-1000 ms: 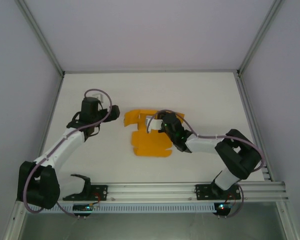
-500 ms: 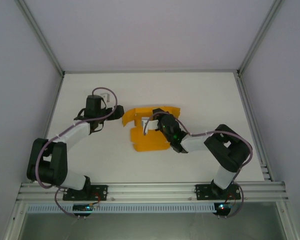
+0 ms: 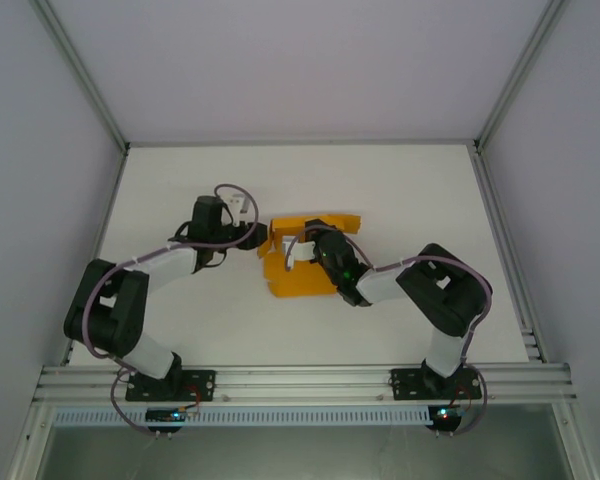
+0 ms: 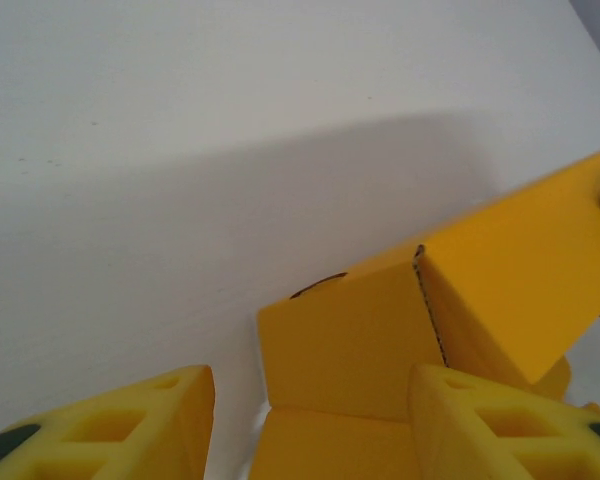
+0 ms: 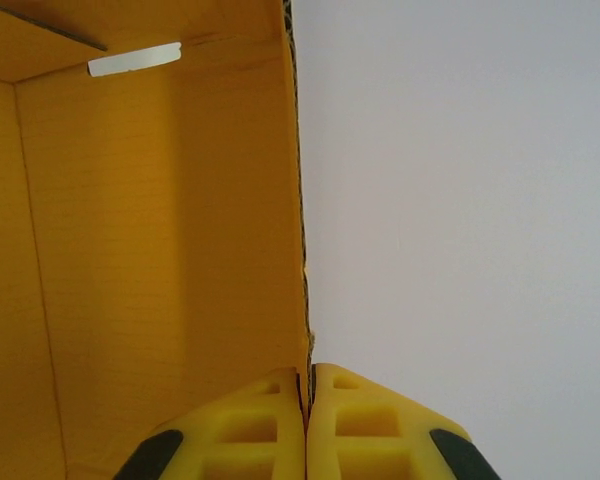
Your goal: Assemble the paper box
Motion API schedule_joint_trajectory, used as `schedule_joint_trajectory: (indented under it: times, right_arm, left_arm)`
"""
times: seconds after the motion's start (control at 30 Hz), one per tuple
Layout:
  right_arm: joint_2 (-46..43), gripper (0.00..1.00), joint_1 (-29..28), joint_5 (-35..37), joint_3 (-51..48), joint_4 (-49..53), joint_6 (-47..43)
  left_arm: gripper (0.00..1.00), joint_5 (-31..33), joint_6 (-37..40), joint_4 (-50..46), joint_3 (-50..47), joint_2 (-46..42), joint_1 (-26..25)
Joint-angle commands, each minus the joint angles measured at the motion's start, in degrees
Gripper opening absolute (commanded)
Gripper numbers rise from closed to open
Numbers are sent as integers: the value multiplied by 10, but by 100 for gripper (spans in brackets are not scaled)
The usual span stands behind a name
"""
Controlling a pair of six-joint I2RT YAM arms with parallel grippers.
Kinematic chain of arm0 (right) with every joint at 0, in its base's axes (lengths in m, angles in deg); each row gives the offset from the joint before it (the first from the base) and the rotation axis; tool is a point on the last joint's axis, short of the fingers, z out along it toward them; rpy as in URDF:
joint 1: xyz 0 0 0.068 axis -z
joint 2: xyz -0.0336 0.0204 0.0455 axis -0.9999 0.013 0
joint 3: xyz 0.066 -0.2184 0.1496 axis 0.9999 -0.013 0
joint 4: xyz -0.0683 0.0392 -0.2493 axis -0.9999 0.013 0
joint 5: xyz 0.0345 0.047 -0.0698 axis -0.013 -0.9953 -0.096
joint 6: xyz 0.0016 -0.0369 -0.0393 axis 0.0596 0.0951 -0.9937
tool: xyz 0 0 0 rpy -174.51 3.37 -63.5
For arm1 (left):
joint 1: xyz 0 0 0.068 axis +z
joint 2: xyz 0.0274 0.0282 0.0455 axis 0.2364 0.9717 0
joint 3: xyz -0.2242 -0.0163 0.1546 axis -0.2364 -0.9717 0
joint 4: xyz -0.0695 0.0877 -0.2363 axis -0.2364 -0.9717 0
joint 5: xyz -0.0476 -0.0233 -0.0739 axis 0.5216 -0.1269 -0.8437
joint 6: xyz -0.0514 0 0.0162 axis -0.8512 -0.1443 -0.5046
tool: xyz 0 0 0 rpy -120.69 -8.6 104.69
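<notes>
The paper box (image 3: 302, 278) is orange-yellow card, partly folded, with walls raised, lying mid-table. My right gripper (image 3: 315, 246) reaches over it from the right. In the right wrist view this gripper (image 5: 308, 400) is shut on the thin upright edge of a box wall (image 5: 160, 250), with a white slot near the top. My left gripper (image 3: 256, 238) is at the box's left end. In the left wrist view it (image 4: 310, 445) stands open, and a box corner panel (image 4: 350, 340) sits between its yellow fingers (image 4: 110, 440), close to the right one.
The white table (image 3: 180, 190) is ringed by grey walls and an aluminium frame. A metal rail (image 3: 300, 380) with both arm bases runs along the near edge. Bare tabletop (image 5: 460, 200) lies to the right of the held wall.
My left gripper has swung right, from well left of the card up to its left end. The card has had its left end flap pushed inward and has shifted slightly.
</notes>
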Motion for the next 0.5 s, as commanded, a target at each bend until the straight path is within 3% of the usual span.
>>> schedule_joint_trajectory:
  times: [0.0,0.1,0.23,0.47]
  right_arm:
    - [0,6,-5,3,18,-10,18]
    - [2,6,-2,4,18,3,21]
    - [0,5,5,6,20,9,24]
    - [-6,5,16,3,31,74,47]
  left_arm:
    - [54,-30,-9,38,-7,10,-6]
    - [54,-25,-21,46,-1,14,-6]
    - [59,79,-36,-30,26,2,-5]
    - [98,182,-88,-111,12,-28,34]
